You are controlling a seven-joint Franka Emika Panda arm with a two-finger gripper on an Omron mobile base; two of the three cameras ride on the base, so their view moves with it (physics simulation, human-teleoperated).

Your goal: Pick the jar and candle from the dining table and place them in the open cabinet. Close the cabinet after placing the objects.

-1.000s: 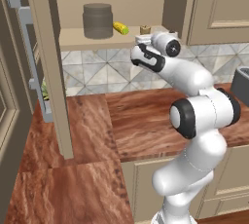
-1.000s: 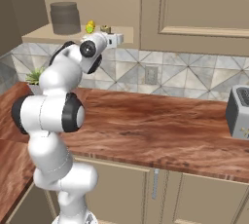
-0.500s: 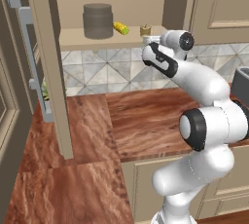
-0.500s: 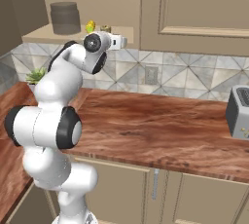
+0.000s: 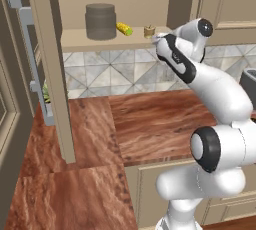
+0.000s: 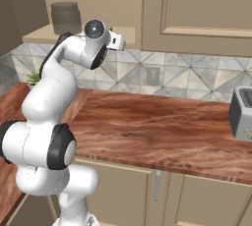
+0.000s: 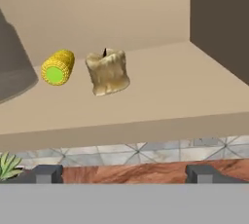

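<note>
Your gripper [image 7: 124,174] hangs empty, jaws wide apart, just off the front edge of the cabinet [image 5: 80,39] shelf. The candle [image 7: 107,71] stands back from that edge beside the corn cob [image 7: 58,66] — jar [image 5: 100,21] farther left, bare shelf rightward.

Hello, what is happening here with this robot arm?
The arm is at the open cabinet. The jar and the candle already stand on its shelf, beside a corn cob. The gripper is open and empty, just in front of the shelf edge. The cabinet door is not yet closed.
</note>
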